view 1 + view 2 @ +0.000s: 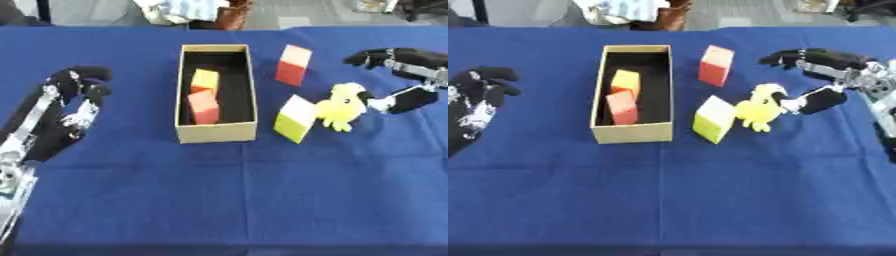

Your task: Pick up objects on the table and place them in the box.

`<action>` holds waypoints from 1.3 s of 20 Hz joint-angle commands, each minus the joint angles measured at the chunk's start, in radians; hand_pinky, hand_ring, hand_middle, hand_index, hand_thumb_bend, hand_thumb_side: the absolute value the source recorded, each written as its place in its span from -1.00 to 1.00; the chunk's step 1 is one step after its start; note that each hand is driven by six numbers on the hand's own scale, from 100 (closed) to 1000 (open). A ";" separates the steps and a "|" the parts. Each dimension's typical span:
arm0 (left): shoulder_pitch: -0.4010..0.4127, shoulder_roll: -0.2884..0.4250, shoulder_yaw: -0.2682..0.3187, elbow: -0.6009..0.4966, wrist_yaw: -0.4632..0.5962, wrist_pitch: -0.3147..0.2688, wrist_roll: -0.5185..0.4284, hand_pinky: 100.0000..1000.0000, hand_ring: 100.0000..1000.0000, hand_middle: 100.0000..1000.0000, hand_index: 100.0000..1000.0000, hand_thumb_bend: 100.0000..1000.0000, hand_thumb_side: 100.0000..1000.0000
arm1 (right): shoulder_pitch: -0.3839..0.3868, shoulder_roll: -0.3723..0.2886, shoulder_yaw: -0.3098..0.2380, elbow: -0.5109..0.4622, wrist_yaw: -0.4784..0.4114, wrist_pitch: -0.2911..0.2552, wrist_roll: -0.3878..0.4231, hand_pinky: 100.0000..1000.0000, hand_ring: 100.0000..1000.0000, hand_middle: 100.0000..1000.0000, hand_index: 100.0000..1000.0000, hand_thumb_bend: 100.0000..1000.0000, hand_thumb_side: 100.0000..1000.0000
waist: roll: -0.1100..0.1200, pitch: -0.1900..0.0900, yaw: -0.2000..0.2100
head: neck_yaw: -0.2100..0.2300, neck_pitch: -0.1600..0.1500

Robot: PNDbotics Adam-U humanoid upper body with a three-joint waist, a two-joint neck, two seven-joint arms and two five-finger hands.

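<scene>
1. The right hand (820, 80) is spread beside the yellow plush toy (758, 109), thumb touching it, fingers arched above.
2. The toy lies on the blue table (710, 190), just beside a white-and-yellow block (714, 119).
3. The cardboard box (216, 131) holds two blocks (203, 97).
4. A red block (293, 65) stands nearby.
5. The left hand (74, 100) rests relaxed, well apart.

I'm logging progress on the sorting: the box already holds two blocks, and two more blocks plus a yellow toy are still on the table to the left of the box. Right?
Not quite: the leftovers lie to the right of the box, not the left. The left eye view shows the red block, the yellow-green block and the yellow toy there, by the right hand. Two blocks are indeed inside.
</scene>
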 commanded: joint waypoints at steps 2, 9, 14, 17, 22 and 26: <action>-0.006 0.005 0.002 -0.012 0.004 0.001 -0.005 0.60 0.32 0.40 0.64 -0.98 0.32 | -0.034 0.007 -0.029 0.059 0.079 -0.031 0.025 0.67 0.82 0.85 1.00 -1.00 -0.27 | -0.008 -0.030 0.001 | -0.006 0.005; -0.007 0.000 0.001 -0.011 0.002 0.001 -0.010 0.60 0.32 0.40 0.64 -0.98 0.33 | -0.040 0.041 -0.046 0.146 0.208 -0.035 -0.011 0.68 0.82 0.82 1.00 -1.00 -0.06 | -0.003 -0.030 0.001 | -0.009 0.005; -0.007 -0.001 0.001 -0.011 0.001 0.001 -0.012 0.60 0.32 0.40 0.64 -0.98 0.33 | -0.037 0.060 -0.063 0.191 0.298 -0.040 -0.054 0.68 0.83 0.84 1.00 -1.00 -0.03 | 0.002 -0.030 0.001 | -0.011 0.005; -0.008 -0.003 0.000 -0.011 0.001 0.001 -0.013 0.60 0.32 0.40 0.64 -0.98 0.34 | -0.036 0.072 -0.073 0.215 0.348 -0.043 -0.082 0.68 0.84 0.84 1.00 -1.00 0.00 | 0.004 -0.030 0.001 | -0.011 0.005; -0.009 -0.005 -0.001 -0.011 0.001 0.001 -0.015 0.60 0.32 0.40 0.64 -0.99 0.34 | -0.036 0.091 -0.087 0.248 0.419 -0.038 -0.124 0.67 0.82 0.81 1.00 -1.00 -0.27 | 0.008 -0.030 0.001 | -0.014 0.005; -0.009 -0.007 -0.002 -0.011 0.001 0.001 -0.014 0.60 0.32 0.40 0.64 -1.00 0.34 | -0.036 0.101 -0.096 0.255 0.464 -0.033 -0.173 0.58 0.66 0.66 0.88 -1.00 -0.69 | 0.011 -0.029 0.002 | -0.014 0.005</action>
